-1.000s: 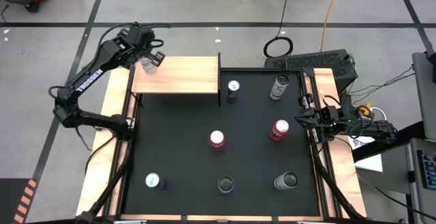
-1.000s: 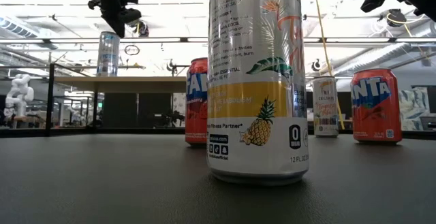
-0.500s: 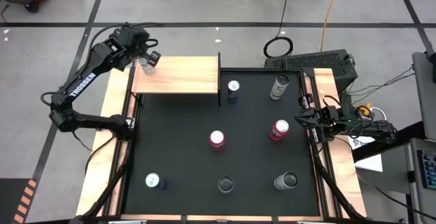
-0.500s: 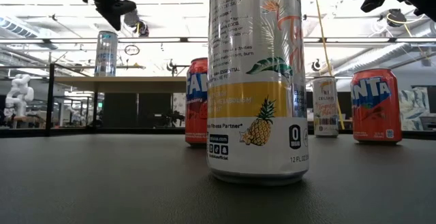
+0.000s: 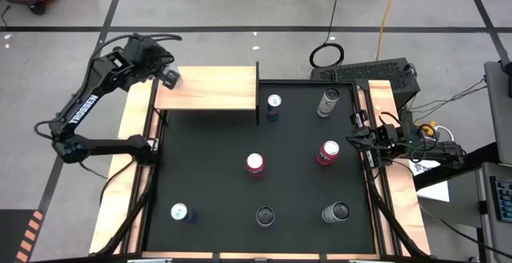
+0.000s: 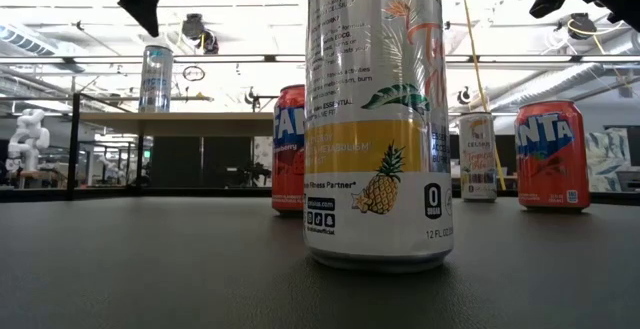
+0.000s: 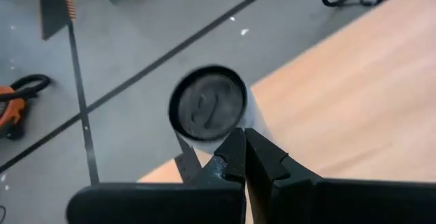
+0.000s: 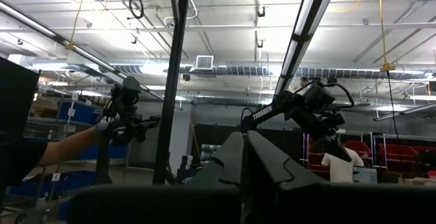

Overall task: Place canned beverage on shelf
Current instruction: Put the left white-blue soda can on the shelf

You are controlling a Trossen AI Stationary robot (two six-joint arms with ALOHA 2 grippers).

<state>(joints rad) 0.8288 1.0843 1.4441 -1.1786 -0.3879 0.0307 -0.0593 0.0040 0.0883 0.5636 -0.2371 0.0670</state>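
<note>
A tall silver can (image 5: 171, 77) stands upright on its base at the far left corner of the pale wooden shelf (image 5: 212, 89); the low view shows the can (image 6: 157, 77) on the shelf (image 6: 190, 121). My left gripper (image 5: 162, 63) is shut and hangs just above and to the left of the can, clear of it. In the left wrist view its closed fingertips (image 7: 242, 139) point down beside the can's dark top (image 7: 208, 103). My right gripper (image 5: 356, 141) waits shut at the mat's right edge, pointing upward (image 8: 242, 141).
Several cans stand on the black mat (image 5: 208, 175): a blue one (image 5: 274, 103) and a silver one (image 5: 327, 101) at the far side, two red ones (image 5: 255, 164) (image 5: 328, 153) mid-mat, three along the near edge. The shelf board right of the placed can is bare.
My left gripper, shut throughout, has drawn back from the can toward the table's left edge and risen. The can has stayed standing on the shelf's far left corner.
</note>
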